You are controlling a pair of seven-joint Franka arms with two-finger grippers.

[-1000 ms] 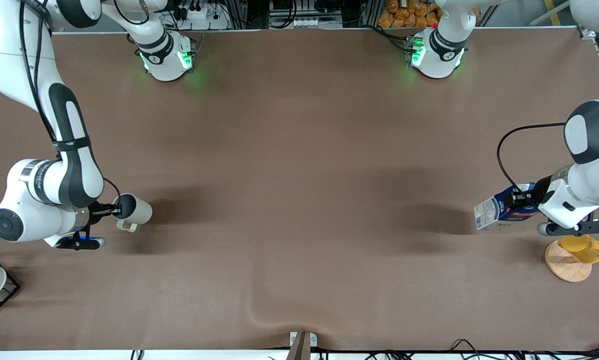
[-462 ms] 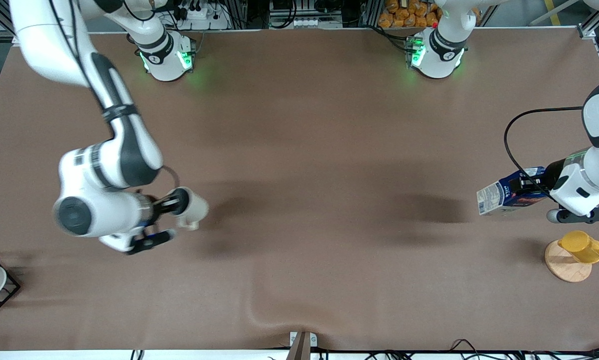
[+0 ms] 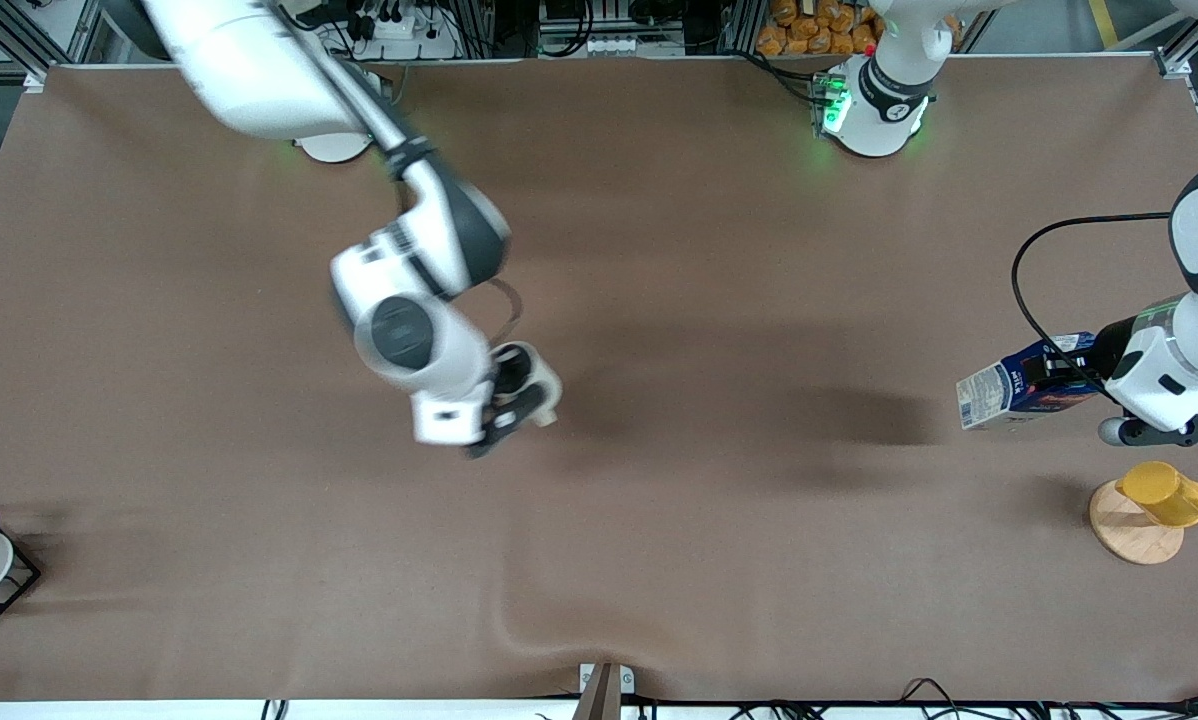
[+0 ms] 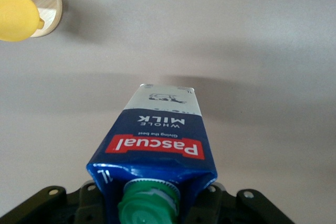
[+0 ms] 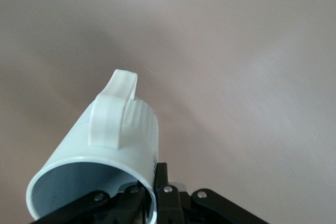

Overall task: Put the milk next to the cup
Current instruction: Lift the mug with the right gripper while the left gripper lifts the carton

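Left gripper (image 3: 1059,385) is clamped on the milk (image 3: 1019,392) at its capped end, carton tilted in the air near the yellow cup (image 3: 1164,492). Right gripper (image 3: 507,390) pinches the cup (image 3: 531,384) by its rim over mid-table. Carton walls likely flex; gripping near the stiffer folded top suits it.

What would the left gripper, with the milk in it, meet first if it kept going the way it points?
Probably only bare table: the left gripper points the milk toward mid-table.

Right tool (image 3: 504,400) and cup (image 3: 537,385) motion-blurred
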